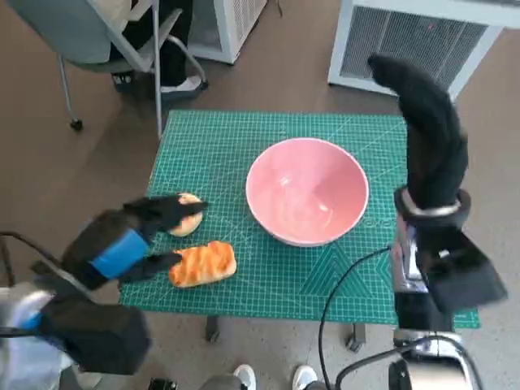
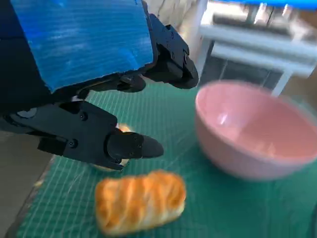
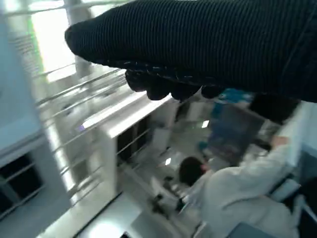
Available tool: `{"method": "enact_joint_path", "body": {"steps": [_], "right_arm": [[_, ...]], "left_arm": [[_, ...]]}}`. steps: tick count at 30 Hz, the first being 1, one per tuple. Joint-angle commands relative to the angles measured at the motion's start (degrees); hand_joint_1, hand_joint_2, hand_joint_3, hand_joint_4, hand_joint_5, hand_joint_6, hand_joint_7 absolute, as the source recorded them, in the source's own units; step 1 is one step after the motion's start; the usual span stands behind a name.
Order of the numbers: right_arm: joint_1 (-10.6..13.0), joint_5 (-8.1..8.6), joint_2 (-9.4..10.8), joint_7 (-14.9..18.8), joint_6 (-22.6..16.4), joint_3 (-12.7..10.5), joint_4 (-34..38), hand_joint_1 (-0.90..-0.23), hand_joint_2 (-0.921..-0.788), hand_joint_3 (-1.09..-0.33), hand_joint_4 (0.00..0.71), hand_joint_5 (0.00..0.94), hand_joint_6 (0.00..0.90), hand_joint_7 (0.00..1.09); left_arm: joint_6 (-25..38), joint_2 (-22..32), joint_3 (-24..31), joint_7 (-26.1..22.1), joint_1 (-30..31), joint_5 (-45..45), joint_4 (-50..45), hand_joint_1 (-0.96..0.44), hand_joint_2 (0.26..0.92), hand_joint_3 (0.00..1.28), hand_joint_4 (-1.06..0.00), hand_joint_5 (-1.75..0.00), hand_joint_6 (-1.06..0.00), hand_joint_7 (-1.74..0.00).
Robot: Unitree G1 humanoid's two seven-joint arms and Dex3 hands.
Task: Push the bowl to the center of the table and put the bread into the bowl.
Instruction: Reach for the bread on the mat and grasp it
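Half done, I judge: bowl (image 1: pixel 307 191) sits mid-table; bread (image 1: pixel 202 264) lies beside it, ungrasped. Left hand (image 1: pixel 134 238) hovers spread over bread; right hand (image 1: pixel 426 130) raised, empty.

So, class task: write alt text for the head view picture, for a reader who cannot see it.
Seen from above, a pink bowl sits empty near the middle of a green cutting mat on a small table. The left hand, black with blue tape, hovers open by two pieces of bread at the mat's left side. The gloved right hand is raised beside the bowl, holding nothing.
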Motion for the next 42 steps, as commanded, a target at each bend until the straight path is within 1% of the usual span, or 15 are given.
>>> {"method": "enact_joint_path", "body": {"steps": [1, 4, 8, 15, 22, 29, 32, 35, 37, 40, 41, 42], "right_arm": [[3.51, -0.93, -0.8, 0.11, 2.44, 0.69, -4.69, -0.512, -0.921, -0.589, 0.415, 0.019, 0.073, 0.68], [4.49, -0.97, -0.62, -0.12, 3.44, 0.84, -6.32, -0.506, -0.921, -0.588, 0.415, 0.018, 0.071, 0.69], [5.16, -1.33, -0.43, -0.46, 4.29, 0.93, -7.4, -0.5, -0.921, -0.587, 0.415, 0.017, 0.069, 0.69], [5.69, -0.49, -0.04, -0.33, 5.35, 1.35, -7.88, -0.507, -0.921, -0.586, 0.419, 0.018, 0.065, 0.7], [6.23, 0.76, 0.12, 0.15, 6.24, 1.8, -8.39, -0.497, -0.921, -0.583, 0.419, 0.016, 0.06, 0.71], [6.77, 0.63, 0.42, -0.07, 6.62, 1.91, -9.19, -0.491, -0.921, -0.581, 0.418, 0.015, 0.056, 0.72], [6.77, 0.63, 0.58, -0.12, 6.66, 1.78, -9.17, -0.49, -0.921, -0.582, 0.418, 0.014, 0.054, 0.72], [6.69, 0.75, 0.71, -0.1, 6.46, 1.7, -8.9, -0.49, -0.921, -0.581, 0.418, 0.014, 0.052, 0.73], [6.6, 1.14, 0.85, 0.09, 6.25, 1.74, -8.64, -0.491, -0.921, -0.581, 0.419, 0.014, 0.052, 0.73], [6.55, 1.47, 1.05, 0.21, 6.04, 1.83, -8.45, -0.491, -0.921, -0.58, 0.42, 0.014, 0.051, 0.73], [6.58, 1.38, 1.05, 0.16, 6.01, 1.85, -8.46, -0.491, -0.921, -0.58, 0.42, 0.014, 0.051, 0.73], [6.59, 1.32, 1.05, 0.12, 5.99, 1.87, -8.46, -0.491, -0.921, -0.58, 0.42, 0.014, 0.05, 0.73]], "left_arm": [[1.32, -0.94, -4.19, -0.18, 0.47, 4.84, 0.34, -0.4, 0.921, 0.15, -0.49, 0.0, -0.52, -0.05], [1.81, -1.84, -6.35, -0.09, 0.28, 7.03, 1.26, -0.4, 0.921, 0.15, -0.48, 0.0, -0.51, -0.04], [2.61, -3.17, -8.65, 0.08, -0.01, 9.74, 2.49, -0.41, 0.921, 0.13, -0.47, 0.0, -0.5, -0.03], [3.62, -5.42, -11.34, -0.02, -0.66, 13.19, 5.02, -0.44, 0.921, 0.1, -0.43, 0.0, -0.48, -0.01], [4.65, -7.36, -13.0, -0.2, -1.18, 14.98, 8.05, -0.41, 0.921, 0.05, -0.42, 0.0, -0.46, 0.0], [6.12, -8.95, -14.77, -0.55, -1.92, 16.59, 11.8, -0.35, 0.921, 0.04, -0.41, 0.0, -0.44, 0.0], [6.62, -9.45, -15.43, -0.43, -2.27, 16.97, 13.45, -0.32, 0.921, 0.05, -0.42, -0.01, -0.45, -0.01], [6.91, -9.96, -15.77, -0.2, -2.41, 17.04, 14.9, -0.27, 0.921, 0.05, -0.46, -0.02, -0.48, -0.02], [6.64, -10.26, -15.81, 0.08, -2.36, 16.85, 15.79, -0.21, 0.921, 0.05, -0.52, -0.02, -0.51, -0.03], [5.59, -10.62, -15.48, 0.64, -2.14, 15.93, 16.96, -0.12, 0.921, 0.05, -0.66, -0.08, -0.57, -0.05], [4.87, -10.68, -15.18, 0.99, -1.94, 15.28, 17.28, -0.07, 0.921, 0.05, -0.72, -0.11, -0.6, -0.06], [4.33, -10.7, -14.96, 1.27, -1.8, 14.8, 17.52, 0.08, 0.921, 0.09, -0.67, -0.55, -0.65, -0.09]]}}
